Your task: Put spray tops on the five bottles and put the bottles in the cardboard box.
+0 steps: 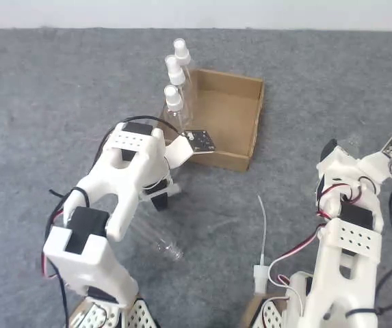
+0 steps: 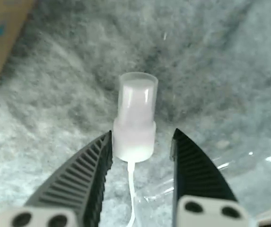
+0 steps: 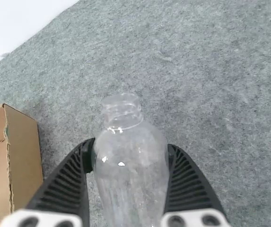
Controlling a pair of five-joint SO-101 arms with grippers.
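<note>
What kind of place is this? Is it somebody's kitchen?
Probably not. It looks like a robot practice table, maybe in a lab. Two white robot arms sit on a grey felt-like mat, with a cardboard box and spray bottles set out.

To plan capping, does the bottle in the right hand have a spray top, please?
No, the bottle shows an open, bare neck.

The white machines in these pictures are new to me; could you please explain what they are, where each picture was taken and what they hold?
They are two robot arms on a grey table. One picture looks down from above; the other two come from cameras on the wrists. The left arm's fingers sit either side of a spray top. The right arm's fingers hold an uncapped bottle. Three capped bottles stand at the cardboard box; a loose bottle lies nearby.
</note>
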